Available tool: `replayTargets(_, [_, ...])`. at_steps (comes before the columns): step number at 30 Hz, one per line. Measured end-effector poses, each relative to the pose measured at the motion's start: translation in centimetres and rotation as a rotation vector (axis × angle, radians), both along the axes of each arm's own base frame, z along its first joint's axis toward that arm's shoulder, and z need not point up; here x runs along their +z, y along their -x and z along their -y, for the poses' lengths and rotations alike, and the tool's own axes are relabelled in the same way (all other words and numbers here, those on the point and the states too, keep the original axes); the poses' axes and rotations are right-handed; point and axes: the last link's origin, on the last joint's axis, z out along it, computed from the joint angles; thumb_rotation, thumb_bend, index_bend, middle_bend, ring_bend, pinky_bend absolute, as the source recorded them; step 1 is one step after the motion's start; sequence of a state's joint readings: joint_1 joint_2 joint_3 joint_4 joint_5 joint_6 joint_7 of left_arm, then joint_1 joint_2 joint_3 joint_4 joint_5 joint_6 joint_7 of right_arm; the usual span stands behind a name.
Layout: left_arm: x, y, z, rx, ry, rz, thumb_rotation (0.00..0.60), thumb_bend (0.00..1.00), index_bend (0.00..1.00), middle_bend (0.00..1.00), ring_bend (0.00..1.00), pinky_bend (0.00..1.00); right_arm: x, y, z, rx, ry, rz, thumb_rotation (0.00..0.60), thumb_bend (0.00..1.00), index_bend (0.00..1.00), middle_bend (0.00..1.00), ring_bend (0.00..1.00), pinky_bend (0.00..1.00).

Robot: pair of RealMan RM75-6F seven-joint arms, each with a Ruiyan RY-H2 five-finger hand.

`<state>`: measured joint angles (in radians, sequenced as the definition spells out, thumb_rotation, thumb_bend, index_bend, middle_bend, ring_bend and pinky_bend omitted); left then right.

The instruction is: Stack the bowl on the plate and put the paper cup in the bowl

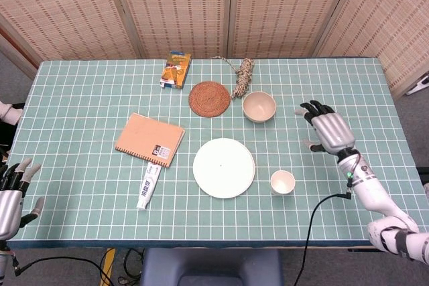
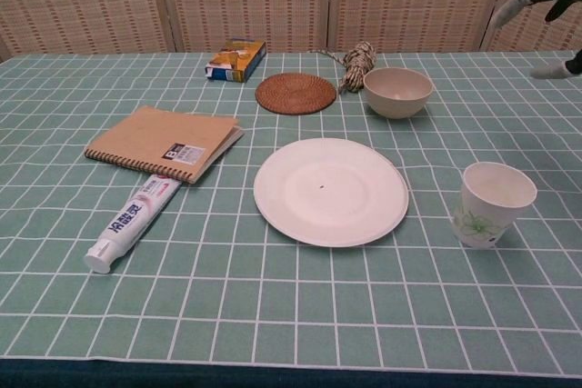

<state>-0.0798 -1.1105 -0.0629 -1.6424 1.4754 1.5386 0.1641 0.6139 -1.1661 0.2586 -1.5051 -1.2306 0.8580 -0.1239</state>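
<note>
A white plate [image 1: 224, 167] [image 2: 330, 191] lies flat near the table's middle. Behind it to the right stands a beige bowl [image 1: 259, 106] [image 2: 397, 91], upright. A paper cup [image 1: 282, 182] [image 2: 492, 203] with a green print stands upright to the right of the plate. My right hand [image 1: 328, 130] [image 2: 550, 4] hovers open to the right of the bowl, fingers spread, touching nothing. My left hand [image 1: 12, 192] hangs open off the table's near left corner and holds nothing.
A brown spiral notebook [image 1: 149, 138] [image 2: 165, 142] and a toothpaste tube [image 1: 147, 186] [image 2: 132, 222] lie left of the plate. A woven coaster [image 1: 209, 98] [image 2: 296, 94], a coil of rope [image 1: 242, 76] [image 2: 357, 62] and a small box [image 1: 175, 69] [image 2: 236, 58] sit at the back.
</note>
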Motion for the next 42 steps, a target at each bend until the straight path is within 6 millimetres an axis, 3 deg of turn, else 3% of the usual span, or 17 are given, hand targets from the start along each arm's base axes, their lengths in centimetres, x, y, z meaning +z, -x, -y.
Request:
replayTargets(9, [0.6, 0.3, 0.5, 0.015, -0.014, 0.001, 0.600, 0.34, 0.15, 0.08, 0.10, 0.07, -3.8, -2.1, 4.5, 0.001, -0.041, -0.040, 0.600, 0.28, 0.21, 0.12, 0.05, 0.12])
replayTargets(24, [1.0, 0.9, 1.0, 0.032, -0.023, 0.001, 0.600, 0.34, 0.15, 0.08, 0.10, 0.07, -9.7, -3.3, 9.1, -0.065, -0.064, -0.087, 0.600, 0.28, 0.32, 0.15, 0.05, 0.12])
replayTargets(42, [1.2, 2.2, 1.8, 0.077, -0.031, 0.005, 0.600, 0.34, 0.15, 0.08, 0.10, 0.07, -13.4, -5.0, 11.9, -0.105, -0.069, -0.132, 0.600, 0.29, 0.46, 0.22, 0.05, 0.12])
